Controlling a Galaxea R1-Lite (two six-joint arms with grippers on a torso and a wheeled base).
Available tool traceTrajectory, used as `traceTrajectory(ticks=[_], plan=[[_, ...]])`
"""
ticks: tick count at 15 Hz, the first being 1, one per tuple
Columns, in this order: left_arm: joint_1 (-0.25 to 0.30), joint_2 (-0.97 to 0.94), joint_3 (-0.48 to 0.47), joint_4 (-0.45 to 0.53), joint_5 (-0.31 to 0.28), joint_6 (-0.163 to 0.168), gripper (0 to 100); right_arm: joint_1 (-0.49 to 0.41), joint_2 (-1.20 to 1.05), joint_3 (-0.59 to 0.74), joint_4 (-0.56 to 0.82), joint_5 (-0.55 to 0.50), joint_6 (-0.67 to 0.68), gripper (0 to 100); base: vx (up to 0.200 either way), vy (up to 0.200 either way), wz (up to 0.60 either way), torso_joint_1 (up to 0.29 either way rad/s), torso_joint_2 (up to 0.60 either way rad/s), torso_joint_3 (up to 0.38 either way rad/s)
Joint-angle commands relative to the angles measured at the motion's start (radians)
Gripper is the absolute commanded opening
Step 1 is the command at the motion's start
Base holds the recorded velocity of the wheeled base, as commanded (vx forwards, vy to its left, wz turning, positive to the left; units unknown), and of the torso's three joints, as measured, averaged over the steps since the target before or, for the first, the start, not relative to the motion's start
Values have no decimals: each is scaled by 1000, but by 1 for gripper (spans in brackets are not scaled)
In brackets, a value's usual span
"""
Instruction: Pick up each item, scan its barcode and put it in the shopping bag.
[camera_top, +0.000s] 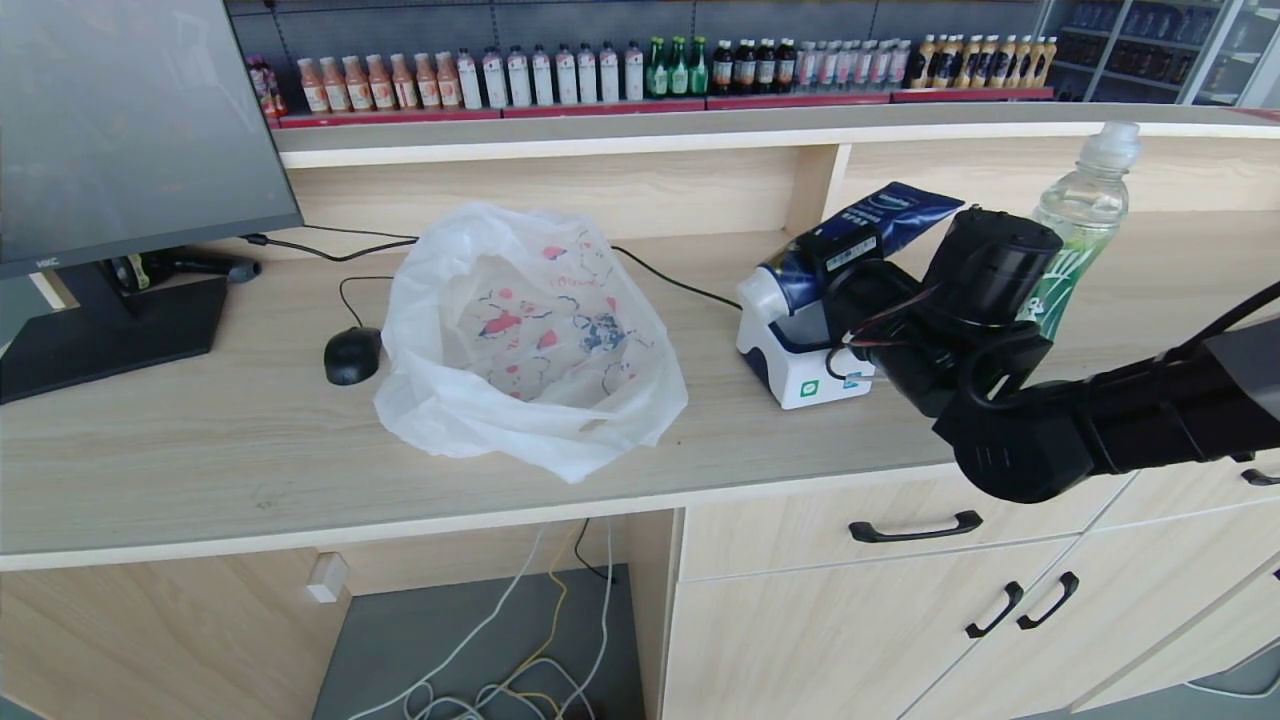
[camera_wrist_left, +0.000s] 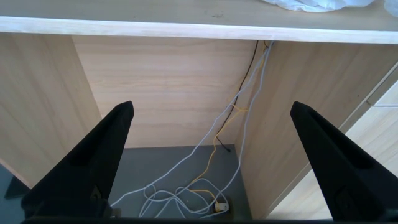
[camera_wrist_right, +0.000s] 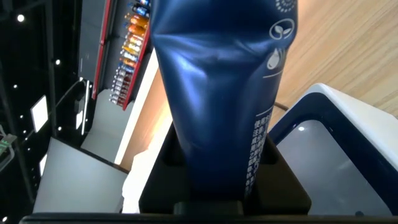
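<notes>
My right gripper (camera_top: 850, 268) is shut on a dark blue tube (camera_top: 897, 214) and holds it tilted just above the white and blue barcode scanner (camera_top: 805, 378) on the counter. In the right wrist view the tube (camera_wrist_right: 224, 93) sits between the black fingers (camera_wrist_right: 166, 155), with the scanner's window (camera_wrist_right: 323, 158) close beside it. The white shopping bag (camera_top: 530, 330) stands open at the middle of the counter, left of the scanner. My left gripper (camera_wrist_left: 211, 168) hangs open below the counter's edge with nothing between its fingers.
A clear bottle with a green label (camera_top: 1085, 215) stands behind the right arm. A black mouse (camera_top: 352, 355), a monitor (camera_top: 120, 120) and a handheld scanner (camera_top: 190, 265) are at the left. Loose cables (camera_wrist_left: 205, 186) lie under the counter (camera_top: 250, 440).
</notes>
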Motion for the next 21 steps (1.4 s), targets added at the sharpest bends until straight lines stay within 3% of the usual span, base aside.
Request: traceTrajectory(ticks=[1,5,11,15,21], plan=[[-2,0,0,0,0,0,100,-1,2,-1,1,0,1,0,0,0,0,0,0,0],[0,0,0,0,0,0,100,3,-37,-6,0,-1,-8,0,0,0,0,0,0,0],[0,0,0,0,0,0,100,55,-159,4,-13,-3,-163,0,0,0,0,0,0,0],[-2,0,0,0,0,0,100,117,-202,96,-168,-38,-315,0,0,0,0,0,0,0],[0,0,0,0,0,0,100,134,-207,228,-367,17,-620,0,0,0,0,0,0,0]])
